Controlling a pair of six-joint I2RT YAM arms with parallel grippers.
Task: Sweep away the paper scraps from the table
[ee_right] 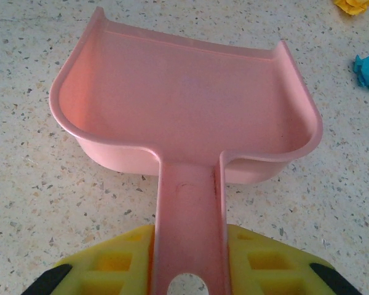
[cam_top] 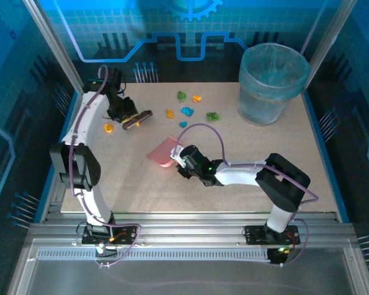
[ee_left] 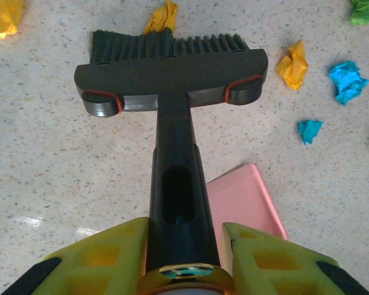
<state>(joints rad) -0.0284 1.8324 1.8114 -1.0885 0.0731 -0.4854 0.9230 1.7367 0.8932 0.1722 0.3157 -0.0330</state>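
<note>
**Light paper bits, to be moved by the brush and not by the claw**

The paper scraps (cam_top: 186, 111) are small crumpled bits in orange, blue and green, scattered loose on the desk (cam_top: 234, 153). Most of them lie between the left claw (ee_left: 184, 251) and the bin (cam_top: 270, 80). Seen from this claw, several lie ahead, past the bristles and toward the side where the dustpan (ee_right: 184, 92) is. One orange bit sits alone on the other side.

I judge them to be very light and soft, with no stiffness. A hard stroke will probably make them jump or roll away, and the crumpled shape may catch in the bristles. They are too small and too flat for a clean pinch, so the claw should not take them directly. The place to "hold" them is from behind: set the bristles on the far side of each bit and pull it with short, gentle strokes toward the open mouth of the dustpan.

The left claw is clenched on the dark handle of the brush (ee_left: 172, 67), with the head straight ahead of it. I cannot tell if the bristles touch the desk.

The right claw (ee_right: 187, 261) is clenched on the pink handle of the dustpan. The pan stretches ahead of it, with its mouth pointing away from the claw, and it is empty. A blue bit lies ahead of this claw, off to one side of the pan.

The lip of the pan should press flat on the desk, otherwise such light bits can slide under it.
</note>
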